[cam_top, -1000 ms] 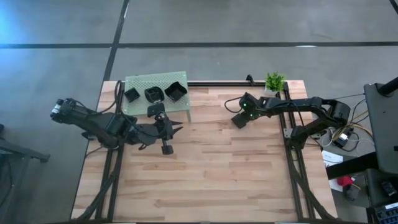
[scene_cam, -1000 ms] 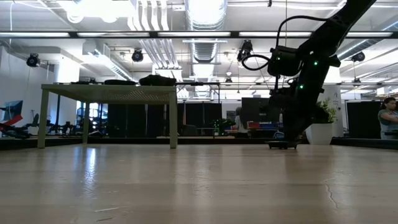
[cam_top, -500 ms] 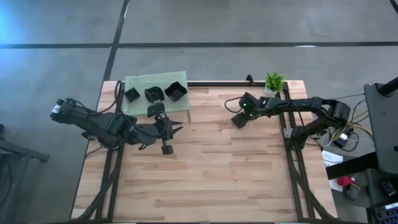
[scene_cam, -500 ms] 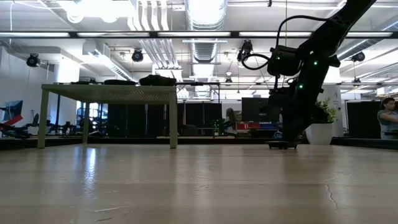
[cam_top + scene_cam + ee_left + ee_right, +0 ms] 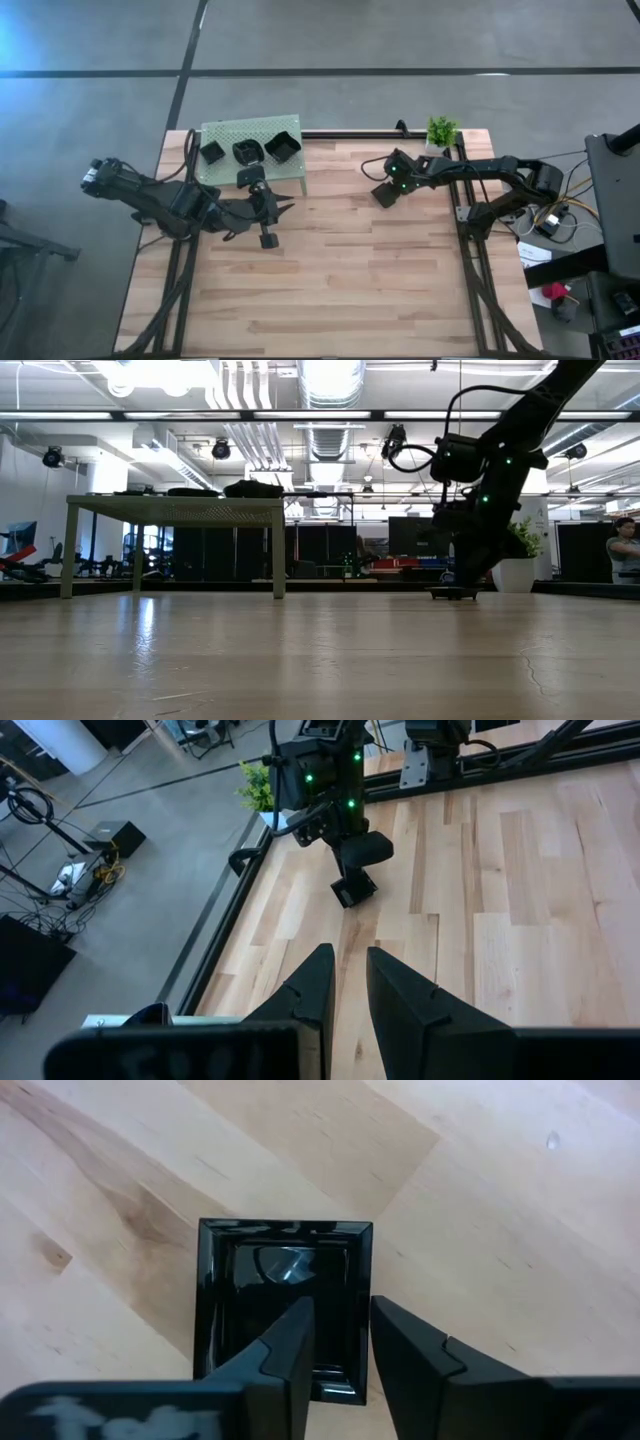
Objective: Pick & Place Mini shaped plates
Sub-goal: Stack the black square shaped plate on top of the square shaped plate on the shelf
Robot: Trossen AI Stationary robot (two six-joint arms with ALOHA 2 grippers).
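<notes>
A square black mini plate [image 5: 250, 1280] lies flat on the wooden table near its far right part, also seen in the high view [image 5: 380, 197] and the low view [image 5: 453, 593]. My right gripper [image 5: 340, 1315] points down over it, open by a narrow gap, one finger above the plate's hollow and one beyond its edge. Three more black mini plates [image 5: 245, 152] rest on the green perforated platform [image 5: 250, 132]. My left gripper [image 5: 284, 208] hovers in front of the platform, slightly open and holding nothing. My right gripper comes from above at one side wall of the square plate [image 5: 358, 1295], with a finger on each side of it. A strip of the plate's floor shows between the fingers. I cannot tell whether either finger touches the plate, which lies flat on the table.
A small potted green plant [image 5: 441, 130] stands at the far right corner. Black rails run along the table's far and right edges [image 5: 462, 215]. The platform stands on legs [image 5: 278, 555] at the far left. Bare wood fills the middle and near part. A person [image 5: 625, 555] shows in the room behind.
</notes>
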